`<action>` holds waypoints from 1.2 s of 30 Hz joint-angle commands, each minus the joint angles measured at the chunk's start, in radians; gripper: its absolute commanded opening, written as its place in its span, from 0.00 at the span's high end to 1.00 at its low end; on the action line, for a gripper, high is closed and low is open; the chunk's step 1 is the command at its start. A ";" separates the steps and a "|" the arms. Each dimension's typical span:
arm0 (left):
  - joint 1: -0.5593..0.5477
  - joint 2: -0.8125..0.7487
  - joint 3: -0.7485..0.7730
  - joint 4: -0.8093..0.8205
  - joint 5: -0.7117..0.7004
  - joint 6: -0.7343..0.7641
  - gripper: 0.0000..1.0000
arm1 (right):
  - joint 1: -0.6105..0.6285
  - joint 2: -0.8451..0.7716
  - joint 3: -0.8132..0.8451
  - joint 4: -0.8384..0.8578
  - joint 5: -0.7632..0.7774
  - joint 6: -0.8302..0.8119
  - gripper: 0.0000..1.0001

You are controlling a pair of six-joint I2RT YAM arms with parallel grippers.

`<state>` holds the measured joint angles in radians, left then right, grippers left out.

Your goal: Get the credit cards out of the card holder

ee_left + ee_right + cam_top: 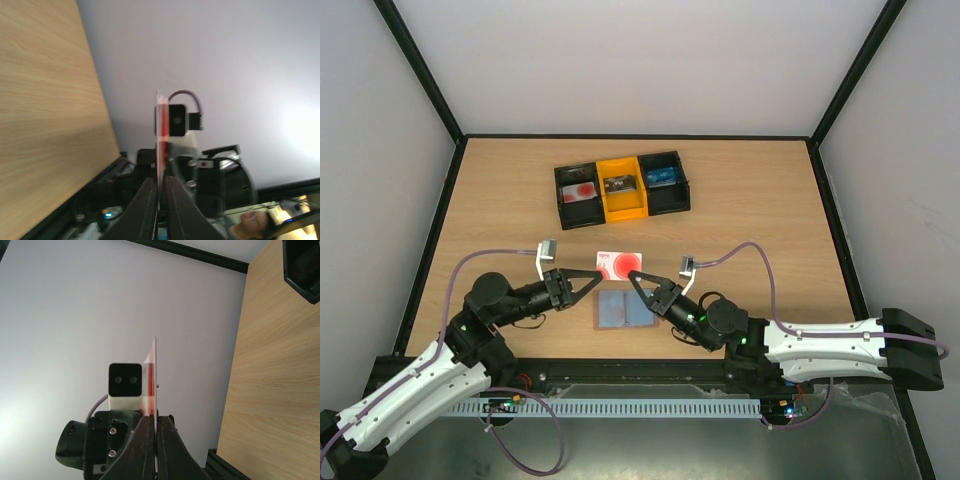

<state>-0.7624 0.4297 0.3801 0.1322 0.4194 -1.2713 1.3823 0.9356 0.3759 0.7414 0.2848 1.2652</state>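
The wooden surface point(770, 220) carries a black-and-yellow three-compartment tray point(622, 213) toward 12 o'clock; its contents are too small to name with confidence. Nearer the arms, the left hand point(597, 273) reaches in from 9 o'clock and the right hand point(634, 274) from 4 o'clock, tips almost meeting. Just at 6 o'clock of them the card holder point(625, 311) lies open and flat, blue-grey panels up; I cannot tell whether a card sits in its pockets. Between the two hands, above the surface and just at 12 o'clock of the holder, is the pale credit card point(620, 262) with its red round mark. Each wrist view shows it edge-on, between that hand's fingers; the right hand is clenched on the card, the left still closing around it.

This looks like a handover of a card already out of the holder. The next move likely calls for one hand to let go cleanly while the other keeps its pinch, without twisting the thin plastic.
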 commanded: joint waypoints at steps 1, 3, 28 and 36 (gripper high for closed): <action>0.003 -0.030 -0.022 0.100 -0.010 -0.057 0.97 | 0.007 -0.013 -0.030 0.042 0.007 0.027 0.98; 0.004 -0.033 -0.021 0.101 -0.017 -0.052 0.97 | 0.006 -0.019 -0.037 0.038 0.007 0.026 0.98; 0.171 0.252 0.201 -0.204 -0.235 0.263 0.97 | 0.006 -0.126 -0.047 -0.405 0.106 -0.143 0.02; 0.435 0.516 0.279 -0.121 -0.177 0.333 0.97 | 0.006 -0.110 -0.024 -0.536 0.168 -0.186 0.02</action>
<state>-0.4301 0.8265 0.5999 -0.0322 0.2081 -1.0191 1.3834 0.8276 0.3206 0.2962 0.3862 1.1221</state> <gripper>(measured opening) 0.030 0.977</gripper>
